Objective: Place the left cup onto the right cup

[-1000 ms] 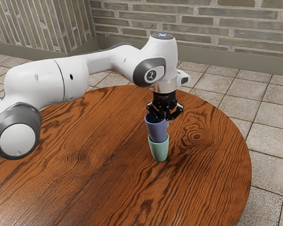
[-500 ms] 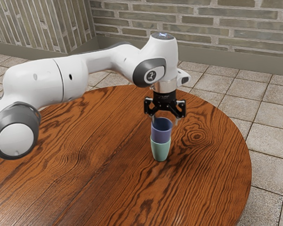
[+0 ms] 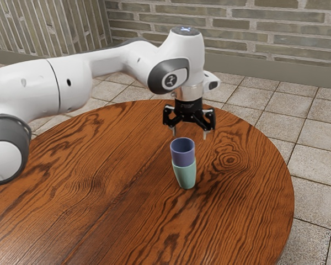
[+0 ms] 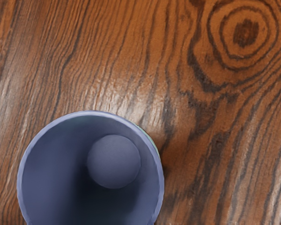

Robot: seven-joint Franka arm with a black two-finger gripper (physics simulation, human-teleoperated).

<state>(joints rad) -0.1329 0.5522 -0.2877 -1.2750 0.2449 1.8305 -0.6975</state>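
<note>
The blue-violet tapered cup (image 3: 182,150) stands upright, nested in the mouth of the pale green tapered cup (image 3: 185,175). Its lower part sits inside the green cup. Its upper wall and rim stand clear above the green rim. Both cups form a single vertical stack.

The black two-finger hand (image 3: 188,132) hangs directly above this stack and points straight down. The fingers (image 3: 171,130) are spread wider than the blue-violet rim, one on each side of the cup's axis. The fingertips sit just above rim level and are apart from the cup; neither finger touches it. The hand holds nothing.

In the wrist view, the blue-violet cup (image 4: 90,171) lies just under the hand with its mouth facing the camera. The round rim, the smooth inner wall and the circular floor of the cup are visible.

The green cup rests on the round dark-grained wooden bench (image 3: 99,193), toward the exterior view's right of the bench centre. A ring-shaped knot in the grain (image 4: 243,33) lies near the stack, on the side toward the exterior view's right.

The white arm (image 3: 99,72) enters from the exterior view's left and bends down to the hand. A tiled floor (image 3: 314,160) surrounds the bench, with a brick wall (image 3: 265,27) behind.
</note>
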